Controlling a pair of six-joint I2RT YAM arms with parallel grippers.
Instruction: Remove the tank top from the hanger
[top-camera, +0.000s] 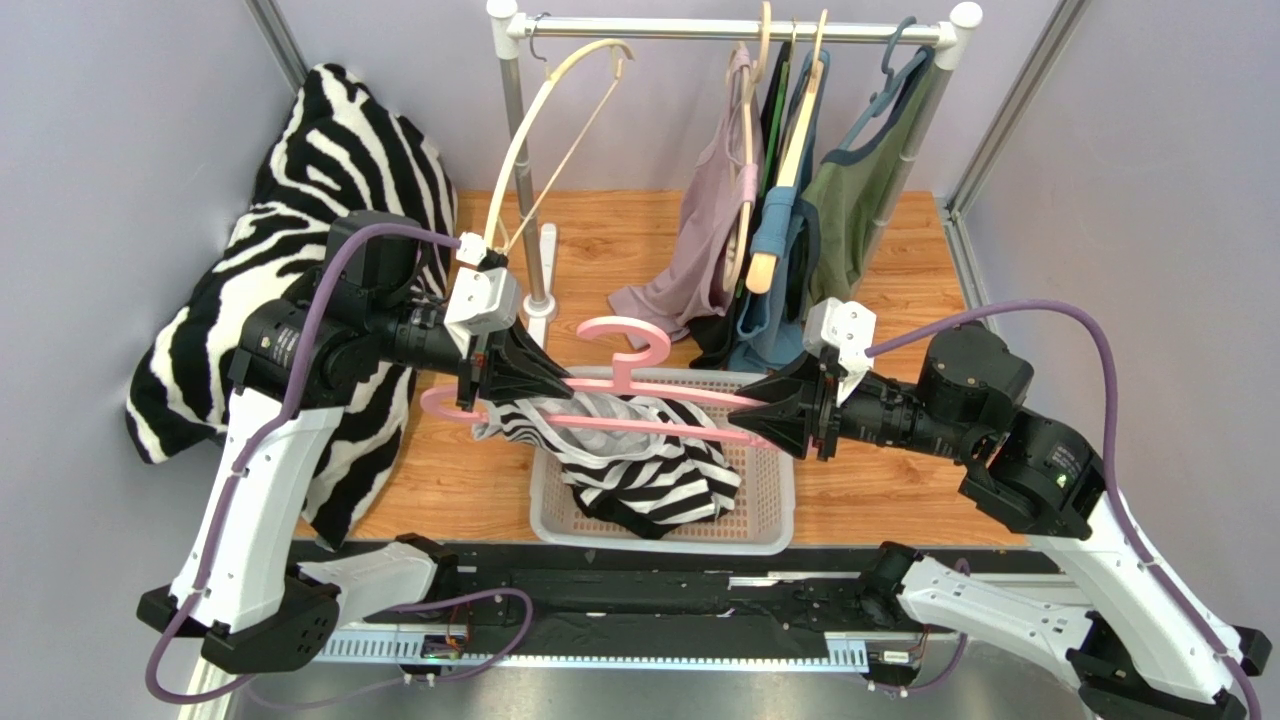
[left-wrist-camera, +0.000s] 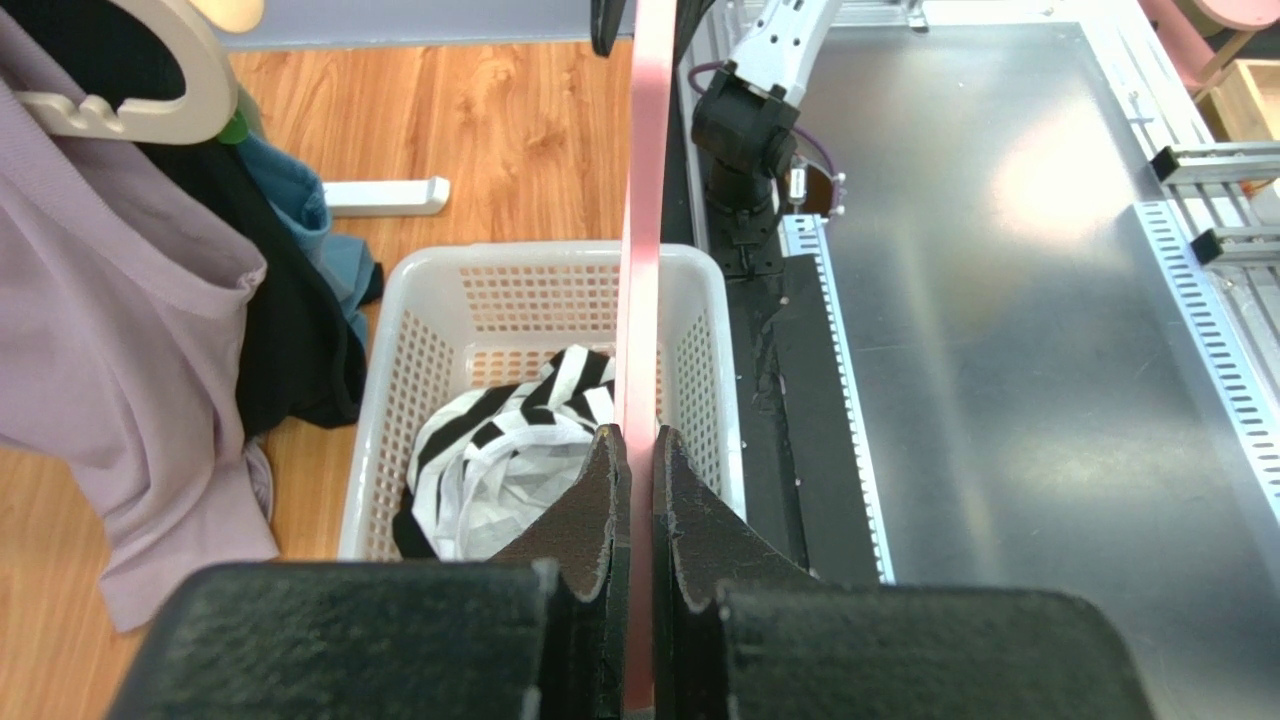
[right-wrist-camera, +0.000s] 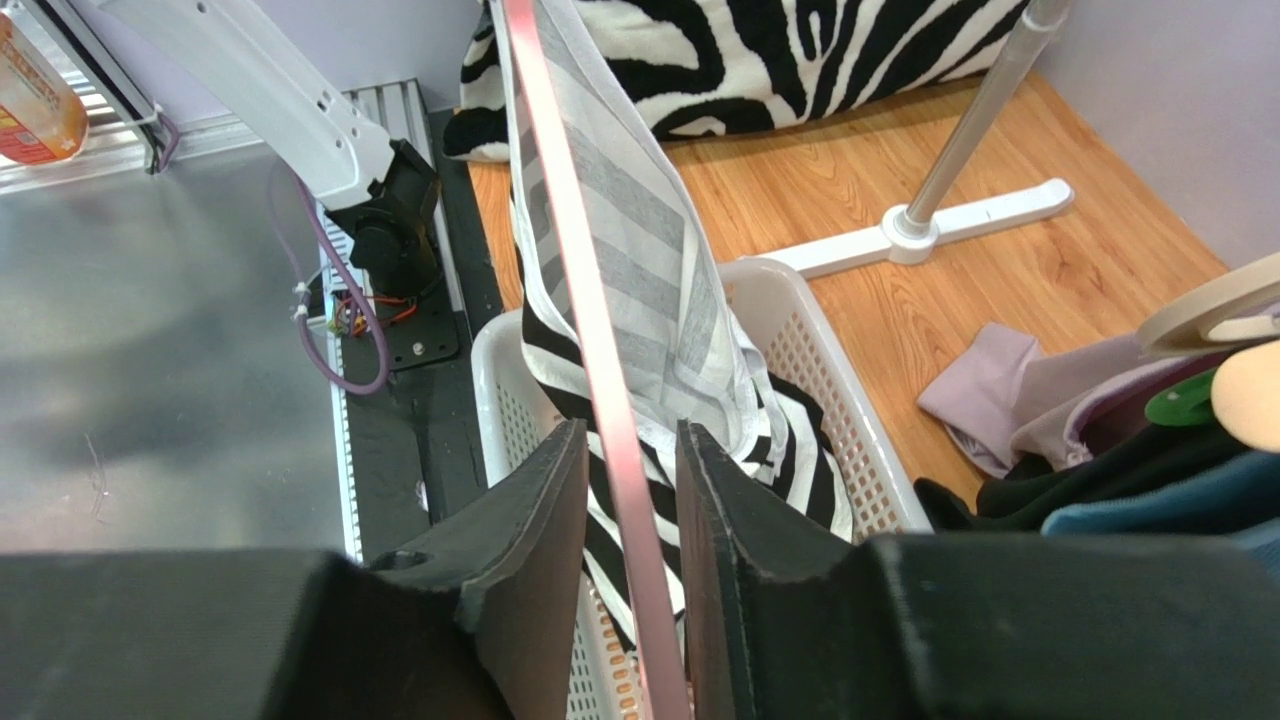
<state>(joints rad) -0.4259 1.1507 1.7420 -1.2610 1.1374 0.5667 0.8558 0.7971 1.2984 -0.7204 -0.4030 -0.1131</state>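
Left gripper (left-wrist-camera: 634, 438) is clamped on one end of the pink hanger (top-camera: 661, 396) above the basket (top-camera: 661, 540); right gripper (right-wrist-camera: 628, 435) straddles the other end, jaws narrowly apart around the bar. Striped tank top (top-camera: 646, 473) hangs from the hanger, sagging into the basket

Hanger (top-camera: 669, 396) sits btw left gripper (top-camera: 478, 393) & right gripper (top-camera: 744, 408), over basket (top-camera: 769, 503). Tank top (top-camera: 661, 473) hangs off it into basket. Rack (top-camera: 721, 27) w/ clothes (top-camera: 699, 240) behind; pillow (top-camera: 316, 195) far left.

No readable text, apparently.
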